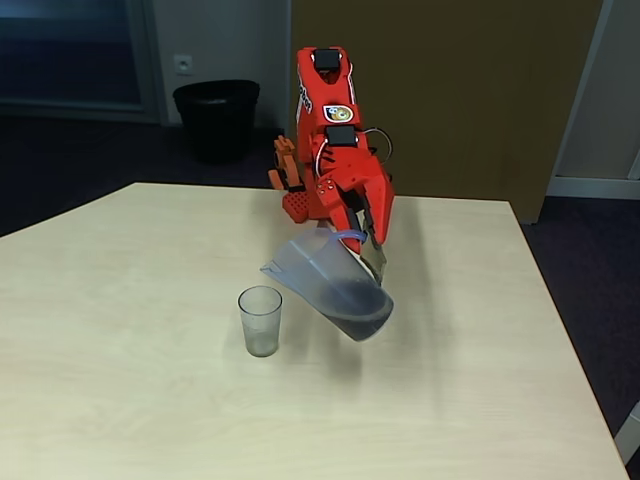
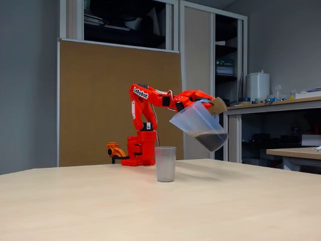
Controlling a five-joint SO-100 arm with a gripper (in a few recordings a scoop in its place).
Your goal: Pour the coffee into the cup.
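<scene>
A red arm holds a bluish translucent jug in the air, tilted with its spout toward the left in a fixed view. The same jug hangs tilted in the other fixed view. Dark coffee pools in the jug's low corner; the coffee sits well back from the spout. My gripper is shut on the jug's handle side, seen also as my gripper. The small clear cup stands upright on the table, below and left of the spout. That cup looks empty.
The light wood table has bare room all around the cup. A black bin stands on the floor behind it. A brown board backs the arm's base.
</scene>
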